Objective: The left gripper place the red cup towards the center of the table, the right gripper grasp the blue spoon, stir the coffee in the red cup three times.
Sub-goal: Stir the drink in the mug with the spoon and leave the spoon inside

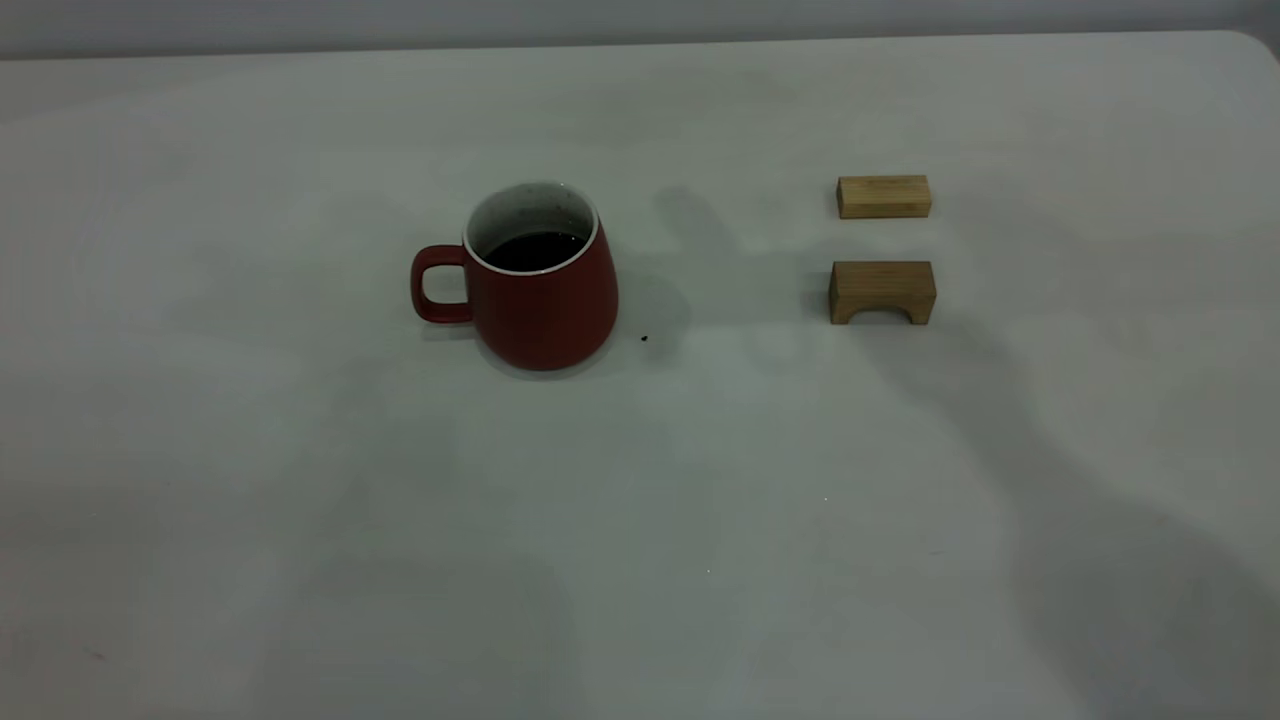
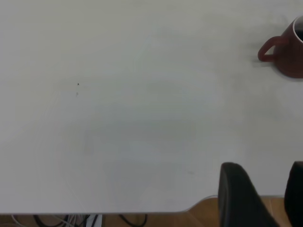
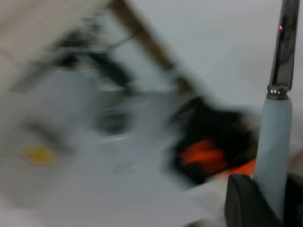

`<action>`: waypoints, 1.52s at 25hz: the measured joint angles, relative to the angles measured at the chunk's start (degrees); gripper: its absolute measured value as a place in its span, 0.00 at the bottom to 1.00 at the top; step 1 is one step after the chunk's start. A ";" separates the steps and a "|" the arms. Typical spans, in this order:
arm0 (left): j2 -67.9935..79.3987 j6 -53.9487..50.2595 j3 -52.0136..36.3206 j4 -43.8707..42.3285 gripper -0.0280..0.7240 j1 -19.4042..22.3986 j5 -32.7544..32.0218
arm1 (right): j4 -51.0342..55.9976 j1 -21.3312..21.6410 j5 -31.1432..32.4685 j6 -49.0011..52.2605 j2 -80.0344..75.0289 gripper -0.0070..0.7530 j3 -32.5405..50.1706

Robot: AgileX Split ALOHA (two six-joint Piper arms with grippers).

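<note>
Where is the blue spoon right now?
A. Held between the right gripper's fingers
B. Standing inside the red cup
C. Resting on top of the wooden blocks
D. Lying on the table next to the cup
A. In the right wrist view the blue spoon sits between the right gripper fingers, and the exterior view shows no spoon in the red cup.

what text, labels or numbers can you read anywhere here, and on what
None: no readable text in any view.
The red cup is plain, with no logo or print showing.
The two wooden blocks carry no marks.
The table is bare of labels.
The blue spoon, held in the right hand, shows no stamp.
The background in the right wrist view is too blurred to read.
</note>
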State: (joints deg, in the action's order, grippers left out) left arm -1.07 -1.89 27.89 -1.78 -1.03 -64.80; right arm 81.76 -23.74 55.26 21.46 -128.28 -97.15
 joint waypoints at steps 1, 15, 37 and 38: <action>0.00 0.00 0.00 0.00 0.46 0.00 0.00 | 3.93 -0.77 -0.33 3.59 -0.57 0.21 0.00; 0.00 0.00 0.00 0.00 0.46 0.00 0.00 | 18.48 -4.71 -7.04 30.34 -8.15 0.21 0.00; 0.00 0.00 0.00 0.00 0.46 0.00 0.00 | 12.26 1.10 -4.37 38.54 -19.00 0.21 -0.23; 0.00 0.00 0.00 0.00 0.46 0.00 0.00 | 11.77 0.90 -3.45 39.76 -19.00 0.21 -0.23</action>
State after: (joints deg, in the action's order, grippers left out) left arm -1.07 -1.89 27.89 -1.78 -1.03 -64.80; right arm 93.53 -22.84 51.81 61.22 -147.28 -97.38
